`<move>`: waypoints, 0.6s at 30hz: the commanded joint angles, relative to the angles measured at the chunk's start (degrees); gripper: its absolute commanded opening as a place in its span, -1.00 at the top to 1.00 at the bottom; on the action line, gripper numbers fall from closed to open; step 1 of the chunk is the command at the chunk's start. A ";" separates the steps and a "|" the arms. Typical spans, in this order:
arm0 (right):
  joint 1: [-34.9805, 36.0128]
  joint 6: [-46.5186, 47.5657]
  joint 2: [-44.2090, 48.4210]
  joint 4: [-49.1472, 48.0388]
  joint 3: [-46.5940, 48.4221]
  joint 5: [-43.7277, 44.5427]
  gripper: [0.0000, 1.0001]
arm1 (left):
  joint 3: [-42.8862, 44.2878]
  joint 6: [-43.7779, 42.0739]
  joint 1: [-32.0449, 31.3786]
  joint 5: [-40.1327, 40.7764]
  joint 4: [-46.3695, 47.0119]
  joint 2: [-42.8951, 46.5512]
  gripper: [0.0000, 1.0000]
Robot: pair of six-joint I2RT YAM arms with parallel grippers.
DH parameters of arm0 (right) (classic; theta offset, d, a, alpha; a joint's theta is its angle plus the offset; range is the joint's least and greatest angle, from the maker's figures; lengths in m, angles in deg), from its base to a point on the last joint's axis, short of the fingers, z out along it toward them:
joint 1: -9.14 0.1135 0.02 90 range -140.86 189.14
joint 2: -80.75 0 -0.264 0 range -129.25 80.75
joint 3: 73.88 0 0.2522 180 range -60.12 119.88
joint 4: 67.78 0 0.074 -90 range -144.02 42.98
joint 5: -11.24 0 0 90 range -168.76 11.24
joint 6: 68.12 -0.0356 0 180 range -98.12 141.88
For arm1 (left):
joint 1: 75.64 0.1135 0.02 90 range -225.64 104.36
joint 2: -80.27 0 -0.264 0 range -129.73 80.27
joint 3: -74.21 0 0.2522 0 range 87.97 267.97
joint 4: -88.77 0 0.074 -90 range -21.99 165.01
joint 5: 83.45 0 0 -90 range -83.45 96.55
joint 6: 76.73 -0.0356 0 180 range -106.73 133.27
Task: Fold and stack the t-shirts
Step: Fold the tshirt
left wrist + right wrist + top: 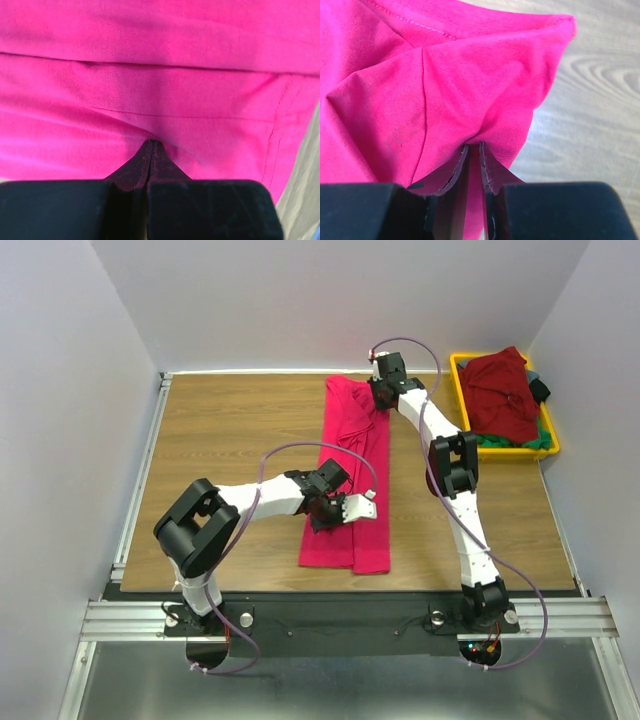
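Note:
A crimson t-shirt (352, 425) lies folded lengthwise as a long strip down the middle of the wooden table (230, 430). My left gripper (322, 512) is at the strip's left edge, near its middle. In the left wrist view its jaws (151, 143) are closed, with the tips pinched into the crimson cloth (160, 75). My right gripper (378, 405) is at the strip's far end. In the right wrist view it (475, 145) is shut on a bunched corner of the crimson cloth (445, 85), and cloth shows between the fingers.
A yellow bin (505, 452) stands at the back right. It holds a maroon t-shirt (500, 395) on top of green (543, 438) and dark (540, 390) ones. Bare wood (600, 100) lies right of the held corner. Walls close in on three sides.

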 commanded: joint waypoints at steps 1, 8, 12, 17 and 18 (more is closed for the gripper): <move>-0.54 1.20 -5.21 -0.43 0.03 -2.95 0.58 | 1.24 5.09 -0.03 -4.08 -4.16 -4.68 1.00; -0.54 1.20 0.92 -0.87 -1.55 -7.15 0.30 | 3.27 7.55 0.59 -6.54 -2.14 2.85 0.68; -0.54 1.98 13.13 -0.78 -7.34 -11.99 -0.24 | 1.87 9.65 3.57 -9.96 1.28 14.89 0.05; -0.45 5.23 31.76 -0.52 -22.54 -16.22 -1.00 | -0.59 11.32 6.04 -9.97 2.52 31.33 -0.35; -0.45 6.55 37.79 0.09 -25.26 -17.79 -1.00 | -1.30 12.02 6.56 -9.27 3.65 35.52 -0.57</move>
